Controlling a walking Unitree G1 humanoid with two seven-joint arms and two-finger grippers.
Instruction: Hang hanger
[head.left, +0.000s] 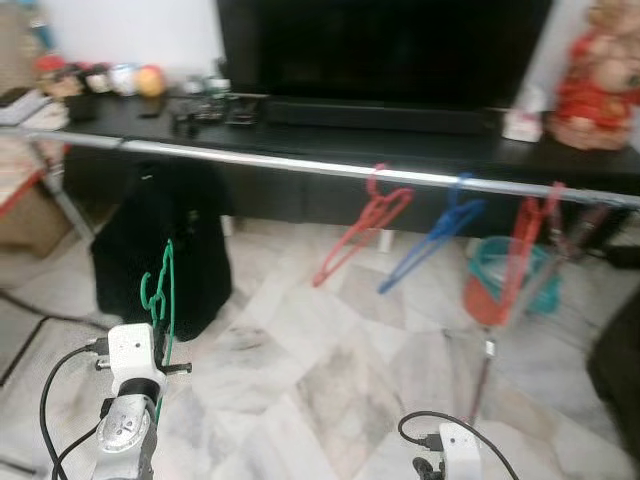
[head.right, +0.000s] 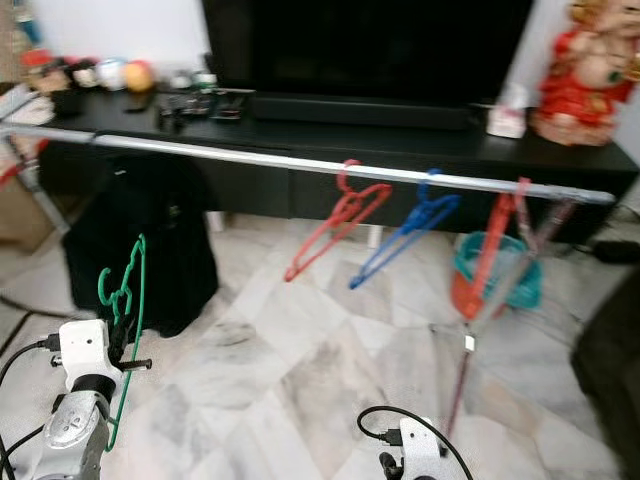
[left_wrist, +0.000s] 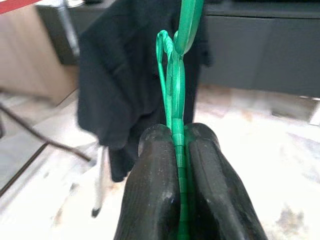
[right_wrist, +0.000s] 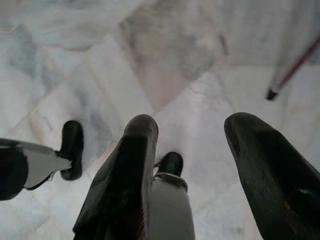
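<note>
My left gripper (left_wrist: 178, 155) is shut on a green hanger (head.left: 160, 300), held upright at the lower left, its hook up and below the silver rail (head.left: 300, 163). In the left wrist view the green hanger (left_wrist: 174, 90) runs between the two black fingers (left_wrist: 152, 190). The rail spans the scene in front of a dark TV bench. A red hanger (head.left: 360, 235), a blue hanger (head.left: 432, 240) and another red hanger (head.left: 522, 245) hang on its right half. My right gripper (right_wrist: 192, 135) points down at the floor, open and empty.
A black garment (head.left: 165, 250) hangs from the rail's left part, just beyond the green hanger. A teal basket (head.left: 510, 275) stands on the marble floor under the rail's right end. The rack's thin leg (head.left: 483, 375) slants down at the right. A brown box (head.left: 30, 215) sits far left.
</note>
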